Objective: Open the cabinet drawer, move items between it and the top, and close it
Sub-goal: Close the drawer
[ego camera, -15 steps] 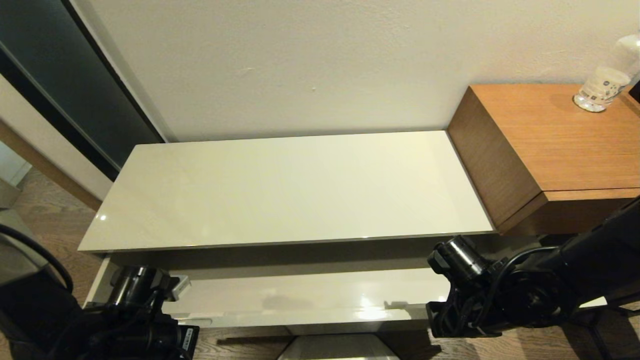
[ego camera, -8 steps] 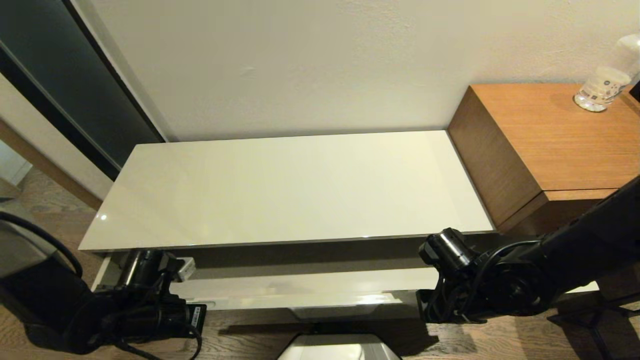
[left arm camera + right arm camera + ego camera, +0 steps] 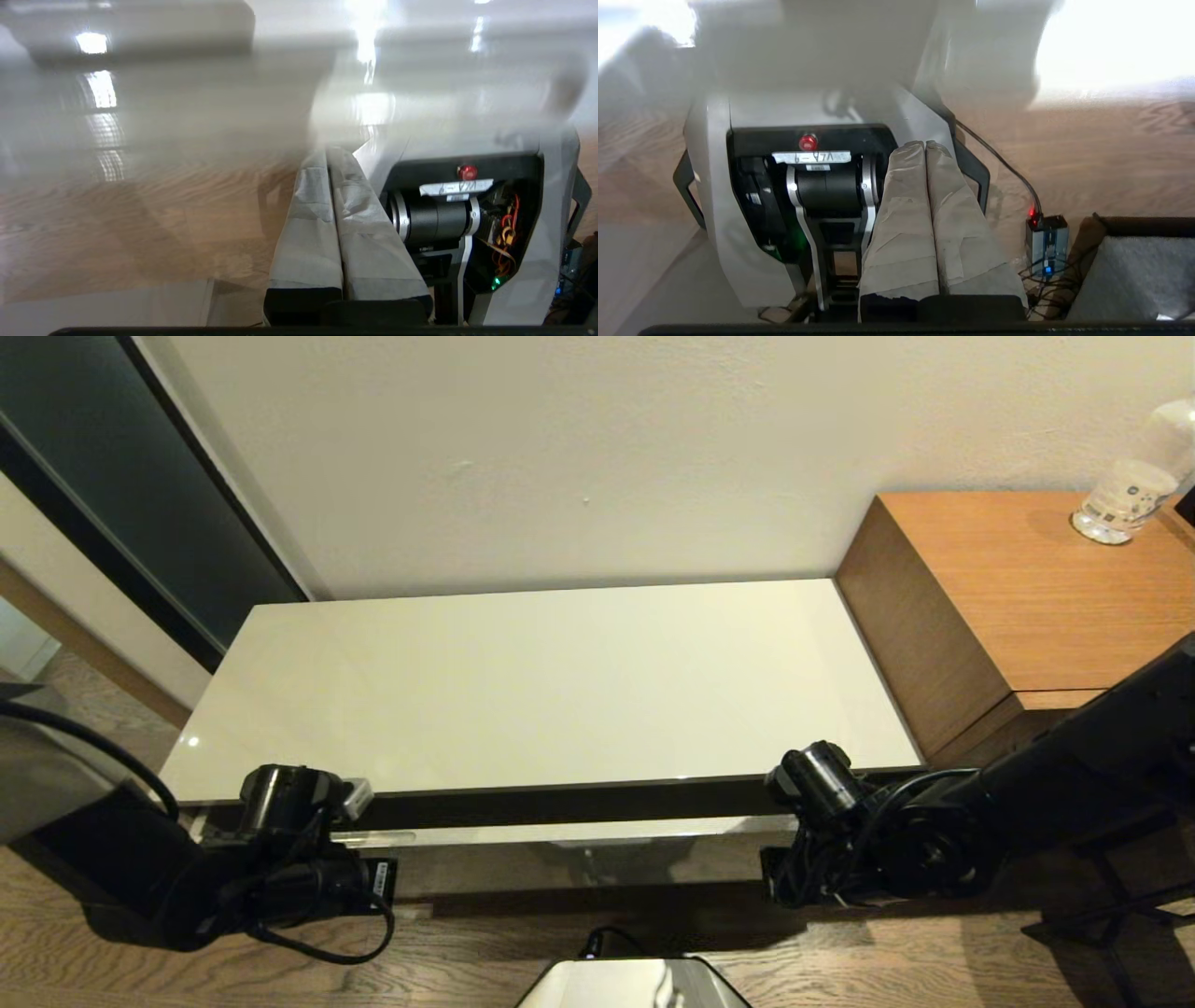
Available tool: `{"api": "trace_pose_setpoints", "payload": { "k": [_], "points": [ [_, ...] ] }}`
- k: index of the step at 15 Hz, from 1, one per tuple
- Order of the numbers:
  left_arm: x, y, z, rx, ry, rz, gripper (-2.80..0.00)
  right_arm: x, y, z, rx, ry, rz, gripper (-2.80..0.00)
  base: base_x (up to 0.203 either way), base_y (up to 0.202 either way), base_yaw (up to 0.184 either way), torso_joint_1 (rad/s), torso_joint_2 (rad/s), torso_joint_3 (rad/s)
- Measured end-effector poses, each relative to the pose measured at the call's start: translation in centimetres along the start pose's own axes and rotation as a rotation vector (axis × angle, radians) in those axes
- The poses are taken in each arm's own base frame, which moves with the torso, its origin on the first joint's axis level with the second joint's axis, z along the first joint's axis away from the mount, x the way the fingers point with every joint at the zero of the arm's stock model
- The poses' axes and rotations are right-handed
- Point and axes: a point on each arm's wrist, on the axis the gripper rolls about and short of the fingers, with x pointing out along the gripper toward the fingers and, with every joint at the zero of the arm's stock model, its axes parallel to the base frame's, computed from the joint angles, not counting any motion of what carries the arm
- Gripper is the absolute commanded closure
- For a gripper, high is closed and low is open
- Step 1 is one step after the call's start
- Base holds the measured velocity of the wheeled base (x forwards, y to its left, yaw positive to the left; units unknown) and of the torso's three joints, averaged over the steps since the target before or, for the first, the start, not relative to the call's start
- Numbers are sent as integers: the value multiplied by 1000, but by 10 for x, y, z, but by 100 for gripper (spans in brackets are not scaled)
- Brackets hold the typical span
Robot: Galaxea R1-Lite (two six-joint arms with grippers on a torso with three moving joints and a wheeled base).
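Observation:
The cream cabinet's glossy top [image 3: 560,681] lies bare in the head view. Under its front edge only a thin strip of the drawer [image 3: 560,833] still shows, so it is almost fully in. My left wrist [image 3: 280,798] and right wrist [image 3: 822,782] sit at the drawer front, one near each end. In the left wrist view my left gripper [image 3: 327,151] is shut and empty, tips at the glossy drawer front [image 3: 187,116]. My right gripper [image 3: 926,143] is likewise shut and empty against that front [image 3: 831,56], which mirrors my own base.
A taller brown wood-grain desk unit [image 3: 1027,597] adjoins the cabinet on the right, with a clear bottle [image 3: 1125,495] on it. A dark panel [image 3: 112,476] stands at the left. Wooden floor [image 3: 467,961] and my base [image 3: 635,987] lie in front.
The drawer has slid from well open to almost closed. Both arms have moved forward towards the cabinet with it, grippers staying shut.

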Motion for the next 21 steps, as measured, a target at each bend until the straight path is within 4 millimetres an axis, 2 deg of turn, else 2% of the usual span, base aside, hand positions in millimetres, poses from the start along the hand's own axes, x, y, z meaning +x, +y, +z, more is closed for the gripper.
{"api": "trace_pose_setpoints", "payload": {
  "k": [9, 16, 21],
  "points": [
    [0, -1, 35, -17, -109, 41, 0, 4, 21, 46, 42, -217, -90, 0, 0, 0, 0, 0, 0, 0],
    [-3, 0, 46, -20, -149, 123, 0, 10, 25, 58, 56, -288, -182, 0, 0, 0, 0, 0, 0, 0],
    [-9, 0, 47, -18, -146, 125, 0, 4, 23, 62, 66, -304, -186, 0, 0, 0, 0, 0, 0, 0]
  ]
}}
